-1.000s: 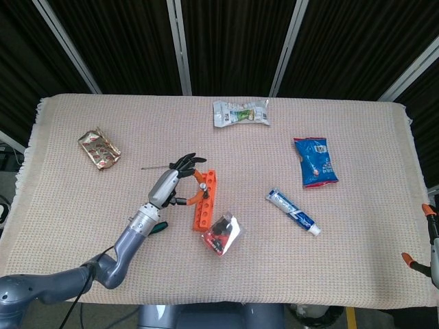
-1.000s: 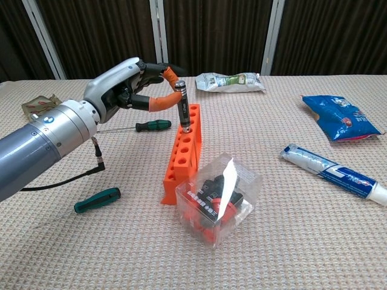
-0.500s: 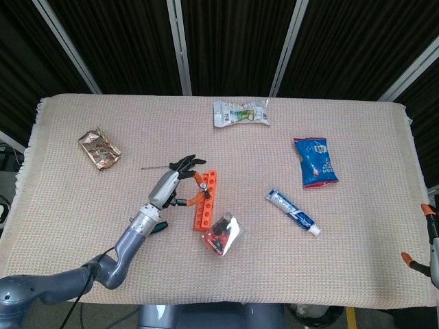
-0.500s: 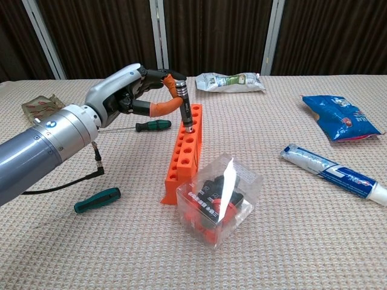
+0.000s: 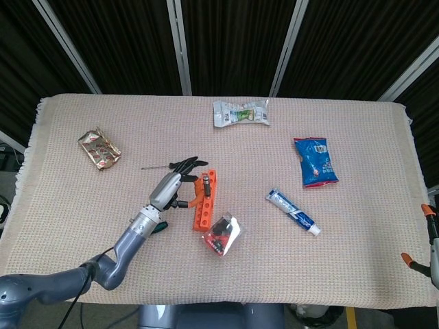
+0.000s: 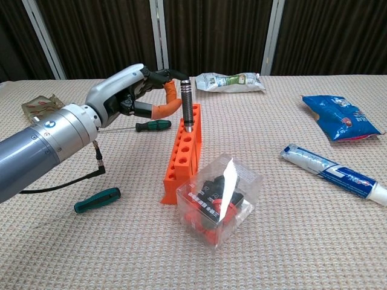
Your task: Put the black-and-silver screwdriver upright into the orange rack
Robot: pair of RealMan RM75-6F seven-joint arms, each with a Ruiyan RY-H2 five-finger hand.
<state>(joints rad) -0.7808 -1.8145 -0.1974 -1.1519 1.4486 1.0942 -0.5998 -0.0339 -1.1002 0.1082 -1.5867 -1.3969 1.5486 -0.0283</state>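
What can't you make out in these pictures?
- Screwdriver tip: hidden inside the rack hole, chest view.
- Left hand: whether it touches the screwdriver is unclear in both views.
- Right hand: cut off at the head view's right edge.
- Box contents: blurred by plastic.

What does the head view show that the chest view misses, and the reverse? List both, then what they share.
Head view only: the right hand past the table's right edge. Chest view only: that the black-and-silver screwdriver stands upright in the orange rack, and the handle of a green screwdriver beyond the left hand. Both: that hand, the rack, the clear box, the toothpaste and the blue bag.
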